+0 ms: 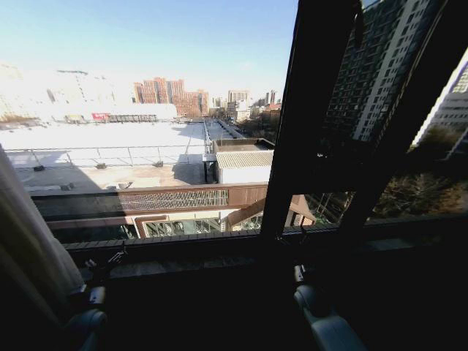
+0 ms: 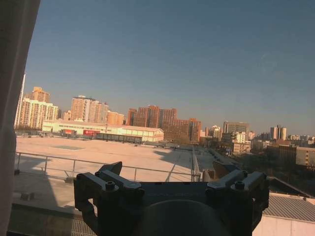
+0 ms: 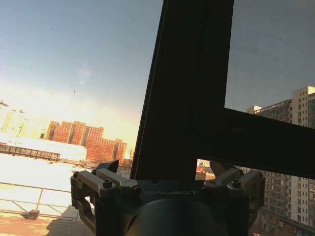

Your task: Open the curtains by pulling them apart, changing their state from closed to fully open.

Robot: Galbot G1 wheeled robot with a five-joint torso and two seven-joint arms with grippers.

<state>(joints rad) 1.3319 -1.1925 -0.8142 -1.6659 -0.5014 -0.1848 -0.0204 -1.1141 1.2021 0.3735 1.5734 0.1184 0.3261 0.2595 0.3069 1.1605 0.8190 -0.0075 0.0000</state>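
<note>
Looking through my head view, I see one of the curtains (image 1: 29, 241) bunched at the window's left edge; wrist views show left claw (image 2: 170, 172) and right claw (image 3: 165, 169) apart, gripping nothing.

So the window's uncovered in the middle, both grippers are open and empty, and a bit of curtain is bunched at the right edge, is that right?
Not quite: the curtain is bunched at the left edge, as the head view shows; the left wrist view also catches it. The rest holds: the window is uncovered in the middle, and the left gripper and right gripper are open and empty.
</note>
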